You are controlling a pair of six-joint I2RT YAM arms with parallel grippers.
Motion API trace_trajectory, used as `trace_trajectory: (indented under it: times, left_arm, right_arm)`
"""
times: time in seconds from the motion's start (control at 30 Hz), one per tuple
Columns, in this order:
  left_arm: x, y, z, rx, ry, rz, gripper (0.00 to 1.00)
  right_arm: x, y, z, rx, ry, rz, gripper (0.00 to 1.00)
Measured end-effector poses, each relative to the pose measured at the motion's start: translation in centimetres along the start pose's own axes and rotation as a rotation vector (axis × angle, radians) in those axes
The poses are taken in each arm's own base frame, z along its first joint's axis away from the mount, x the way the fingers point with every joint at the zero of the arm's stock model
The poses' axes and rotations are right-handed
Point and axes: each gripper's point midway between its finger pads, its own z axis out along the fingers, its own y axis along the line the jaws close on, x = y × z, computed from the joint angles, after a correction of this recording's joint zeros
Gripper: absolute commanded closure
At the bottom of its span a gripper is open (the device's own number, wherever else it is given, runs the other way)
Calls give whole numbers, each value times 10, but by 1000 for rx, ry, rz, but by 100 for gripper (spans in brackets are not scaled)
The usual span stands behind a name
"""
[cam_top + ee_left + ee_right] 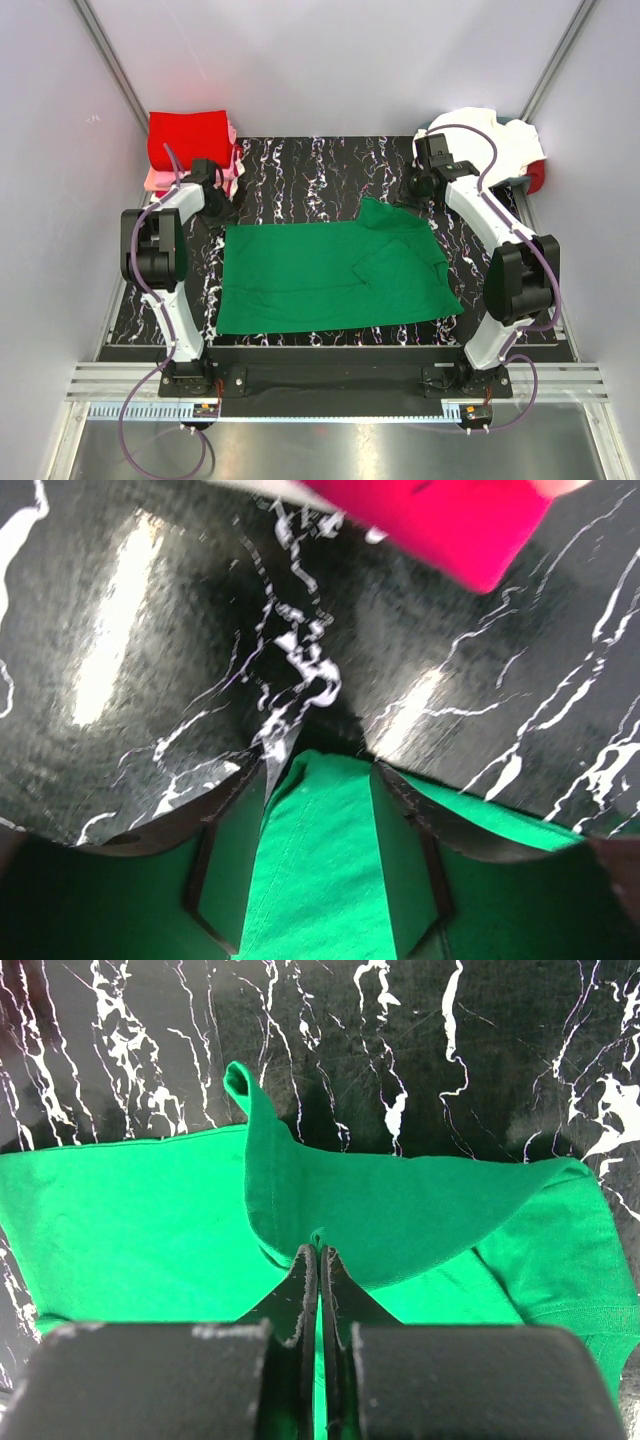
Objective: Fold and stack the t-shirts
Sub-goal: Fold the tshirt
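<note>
top external: green t-shirt (320, 275), soft plain knit, spread flat on the black white-veined mat (300, 165), sleeves lying inward at its right end. folded red t-shirt (188, 138) stacked over pink at far left; rumpled white t-shirts (495, 140) at far right. left gripper (222, 205) and right gripper (415, 190) sit at the garment's far corners. step judged: seizing the far edge for the first fold.

left wrist: left gripper (320, 765) jaws apart, straddling the cloth's hem, not clamped. glossy mat beyond.

right wrist: right gripper (318, 1255) closed, pinching a raised peak of green cloth.

next move likely calls for the left pinch to close, then an even lift across.
</note>
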Motion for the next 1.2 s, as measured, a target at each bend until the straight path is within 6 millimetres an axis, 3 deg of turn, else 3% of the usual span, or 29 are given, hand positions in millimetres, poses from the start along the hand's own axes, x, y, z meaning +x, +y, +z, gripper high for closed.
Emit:
trace_trajectory:
  times: [0.13,0.2,0.3,0.63,0.77,1.03,1.2]
  left_arm:
    - [-2,-3,2,7,-9,-3,64]
    - [-3,-4,4,11,-14,-8,85]
    - [-4,-6,6,18,-17,-5,100]
    - [-4,-7,4,23,-18,13,100]
    - [-2,-7,-7,23,-16,39,100]
    - [-7,-10,-76,101,-140,77,100]
    - [11,1,-96,116,-160,85,100]
  right_arm:
    - [4,-2,2,5,9,1,100]
    - [6,-3,2,7,14,2,100]
    - [8,-5,4,11,20,2,100]
    - [8,-7,3,18,17,-10,100]
    - [0,-4,-12,9,-24,-26,100]
    - [4,-10,-79,-2,-169,-35,100]
    - [26,-28,-93,33,-185,-29,100]
